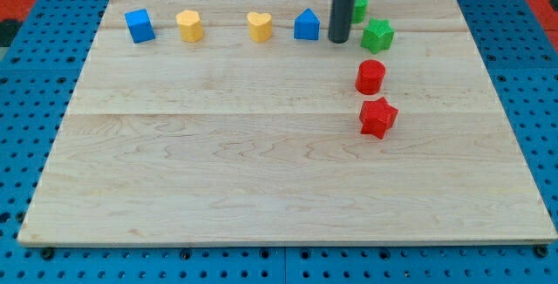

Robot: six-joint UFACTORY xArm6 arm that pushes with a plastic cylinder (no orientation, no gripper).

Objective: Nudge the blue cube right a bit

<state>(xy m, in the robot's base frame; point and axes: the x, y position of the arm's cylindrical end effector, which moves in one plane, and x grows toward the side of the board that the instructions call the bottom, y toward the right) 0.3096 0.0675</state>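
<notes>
The blue cube (139, 25) sits near the board's top left corner. My tip (338, 39) is far to its right, near the view's top, just right of a blue house-shaped block (306, 25) and left of a green star (377, 36). The rod comes down from the view's top edge. The tip touches no block that I can make out.
A yellow hexagonal block (190, 25) and a yellow heart (259, 26) lie between the blue cube and the blue house-shaped block. A green block (358, 7) is partly hidden behind the rod. A red cylinder (370, 77) and a red star (377, 117) lie below the green star. The wooden board (261, 162) rests on a blue pegboard.
</notes>
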